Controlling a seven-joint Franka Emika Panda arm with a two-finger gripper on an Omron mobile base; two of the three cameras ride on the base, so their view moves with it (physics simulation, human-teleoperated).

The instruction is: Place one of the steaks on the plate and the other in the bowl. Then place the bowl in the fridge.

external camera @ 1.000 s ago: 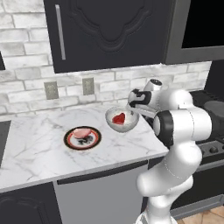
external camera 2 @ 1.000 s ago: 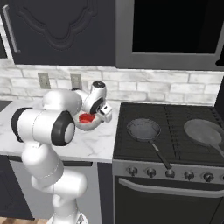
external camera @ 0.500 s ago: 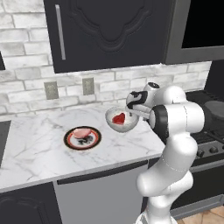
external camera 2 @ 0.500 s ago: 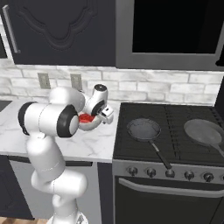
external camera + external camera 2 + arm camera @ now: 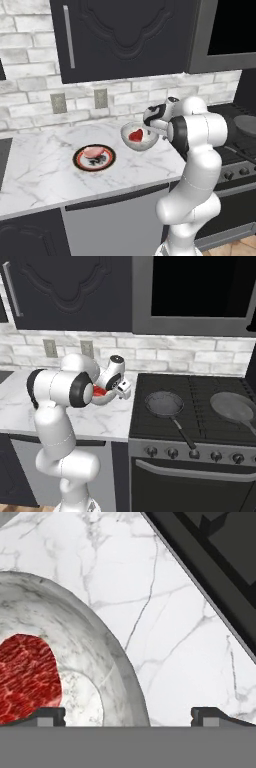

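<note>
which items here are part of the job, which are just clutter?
Part of the job:
- red steak, in the bowl
- pink steak, on the plate
- gripper, open at the bowl's rim

Just lying about:
- two frying pans on the stove
- wall outlets

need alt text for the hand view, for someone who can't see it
Close, looking down: the open gripper straddles the right rim of a speckled grey bowl holding a bright red steak. White marble counter lies beyond, with the dark stove edge crossing the top right corner.
</note>
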